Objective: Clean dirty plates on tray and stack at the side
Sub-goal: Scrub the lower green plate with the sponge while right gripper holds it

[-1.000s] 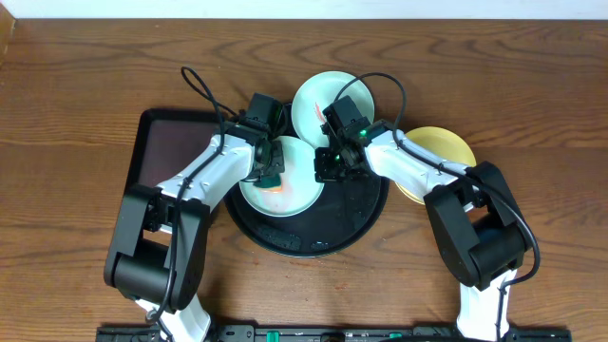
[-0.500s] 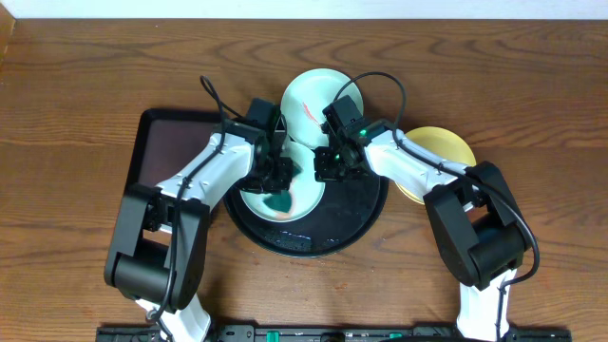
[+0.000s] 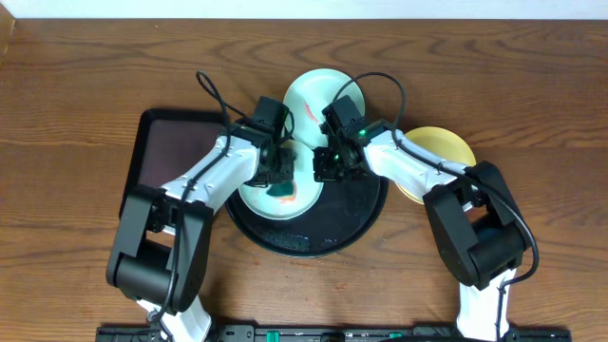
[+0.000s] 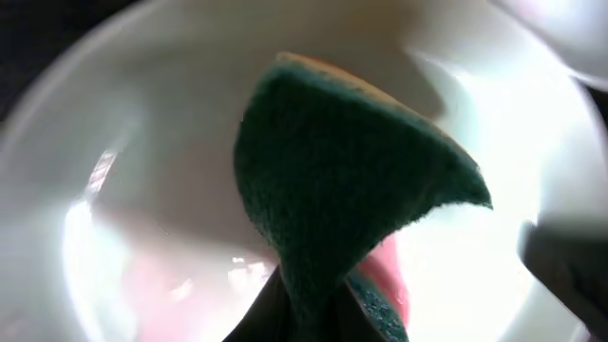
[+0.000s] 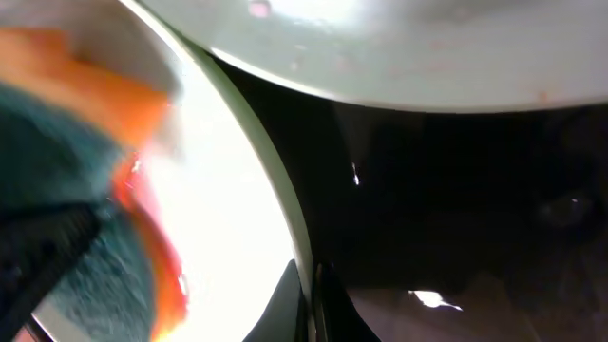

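Mint plate (image 3: 302,195) | left tool (image 3: 277,179) holds sponge (image 3: 282,192) inside | right tool (image 3: 325,171) pinching rim

Left gripper (image 3: 276,177): has shifted slightly right, toward the middle of the front plate (image 3: 302,197), since a second ago.

Sponge (image 3: 282,190): was at the plate's left side with its orange edge showing. Half a second ago it sat nearer the front rim. It has since drawn back a little.

Rear plate (image 3: 318,87): has moved slightly left. A red streak (image 3: 309,110), already visible a second ago, still shows on it.

Brown wooden table (image 3: 76,76); pale strip (image 3: 380,8) behind, perhaps a wall.
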